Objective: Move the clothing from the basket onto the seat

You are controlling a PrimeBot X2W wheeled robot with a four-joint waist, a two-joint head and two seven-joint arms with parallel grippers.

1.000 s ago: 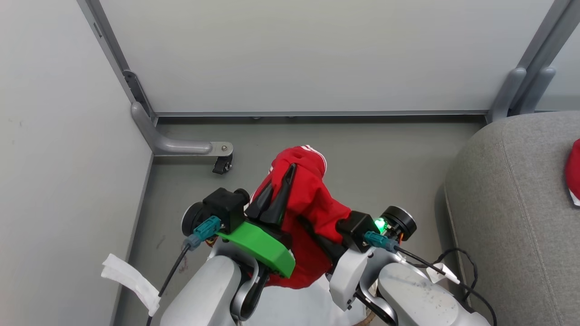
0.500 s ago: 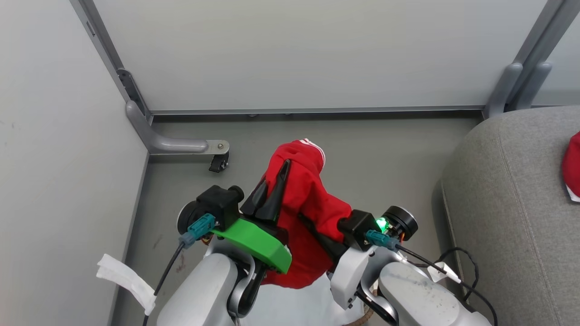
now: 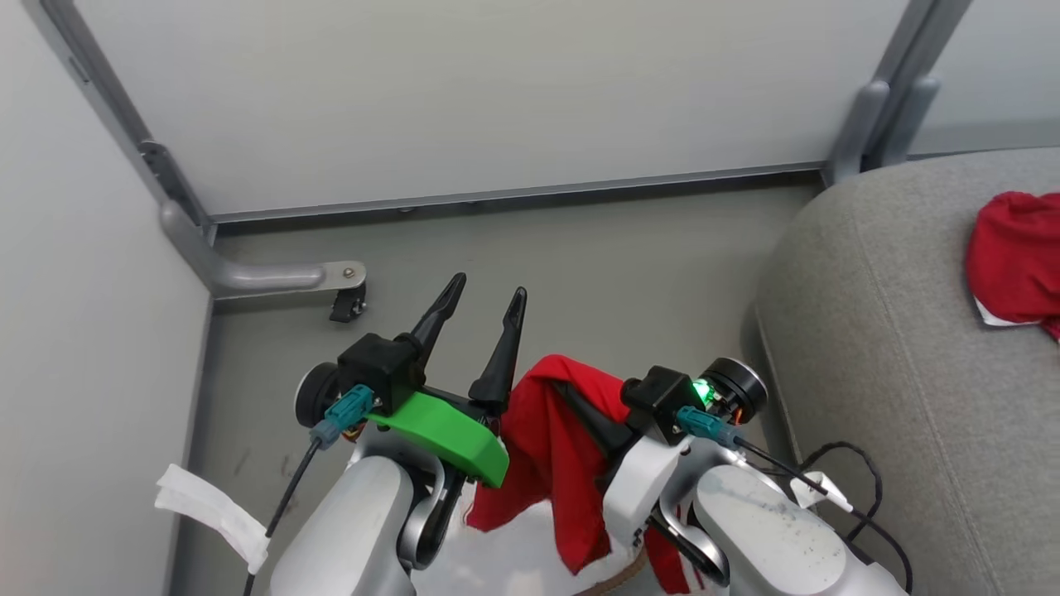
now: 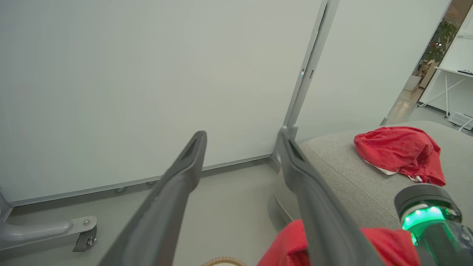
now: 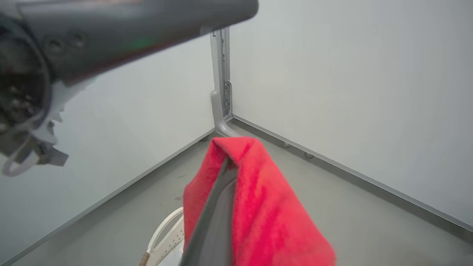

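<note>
A red garment [image 3: 546, 439] hangs from my right gripper [image 3: 573, 387], which is shut on it; the cloth drapes over the fingers and hides their tips. The right wrist view shows that red garment [image 5: 266, 207] folded over one dark finger [image 5: 212, 221]. My left gripper [image 3: 484, 300] stands open and empty just left of the cloth, fingers spread in the left wrist view [image 4: 241, 135]. A second red and white garment [image 3: 1014, 257] lies on the grey seat [image 3: 869, 331] at the right. A bit of the basket's brown rim [image 3: 629, 575] and white liner [image 3: 513, 563] shows below the arms.
Pale partition walls close the far and left sides. A grey metal foot with a caster [image 3: 339, 290] rests on the floor near the left corner. A white strip [image 3: 207, 513] hangs at the lower left. Black cables [image 3: 853, 480] trail beside the right arm.
My left gripper has opened and let go of the red garment, which now droops lower from the right gripper alone. The head camera has turned toward the seat.
</note>
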